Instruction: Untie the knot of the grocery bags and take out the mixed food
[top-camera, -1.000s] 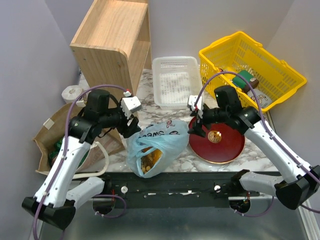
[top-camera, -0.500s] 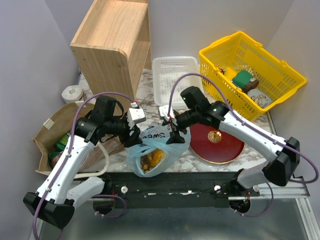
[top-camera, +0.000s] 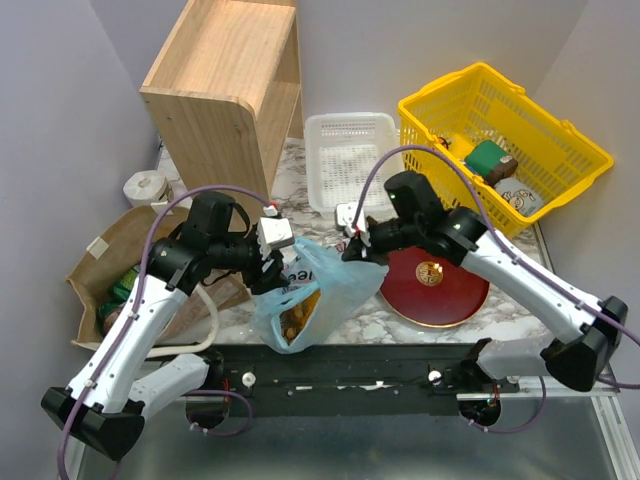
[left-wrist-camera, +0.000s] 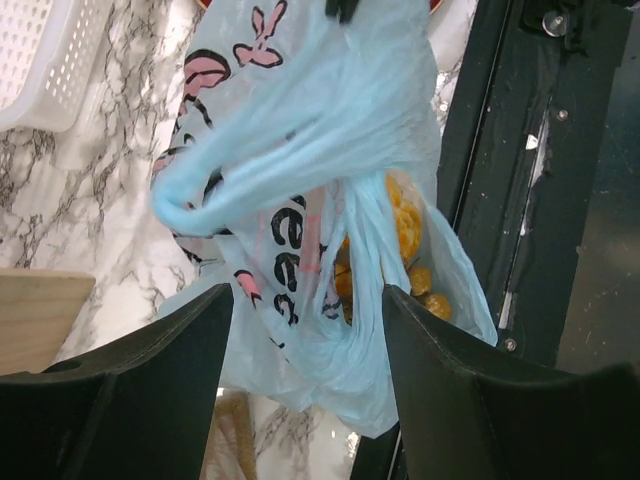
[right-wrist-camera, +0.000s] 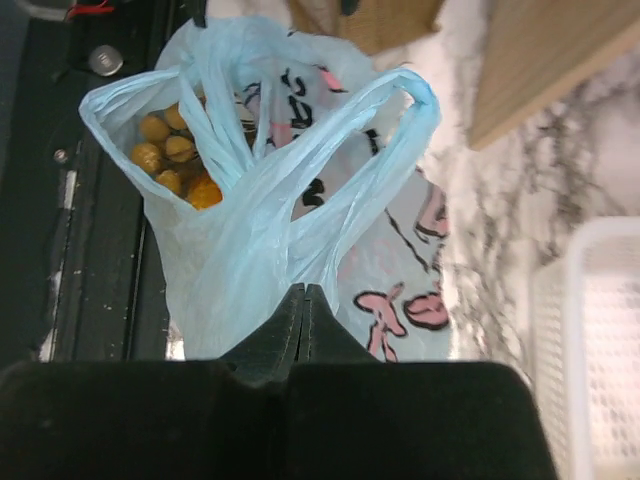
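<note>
The light blue plastic bag (top-camera: 310, 290) with dark and pink print lies at the table's near edge, stretched up to the right. My right gripper (top-camera: 352, 250) is shut on a fold of its film (right-wrist-camera: 305, 290). Two twisted handle loops (right-wrist-camera: 340, 130) rise above the pinch; I cannot tell whether a knot holds them. Orange-yellow and brown round food (right-wrist-camera: 170, 150) shows through the bag's mouth (left-wrist-camera: 405, 225). My left gripper (top-camera: 268, 272) is open, its fingers (left-wrist-camera: 130, 400) on either side of the bag's lower part (left-wrist-camera: 330, 350). The brown paper bag (top-camera: 120, 250) lies at the left.
A red plate (top-camera: 450, 290) lies right of the plastic bag. Behind stand a white perforated tray (top-camera: 350, 150), a yellow basket (top-camera: 545, 140) with goods and a wooden shelf (top-camera: 225, 90). A tape roll (top-camera: 145, 187) sits by the shelf. The black base rail (top-camera: 350, 375) runs along the near edge.
My right arm swung from over the red plate to the blue bag, shut on its film and pulled it up to the right. The left gripper edged closer and stayed open.
</note>
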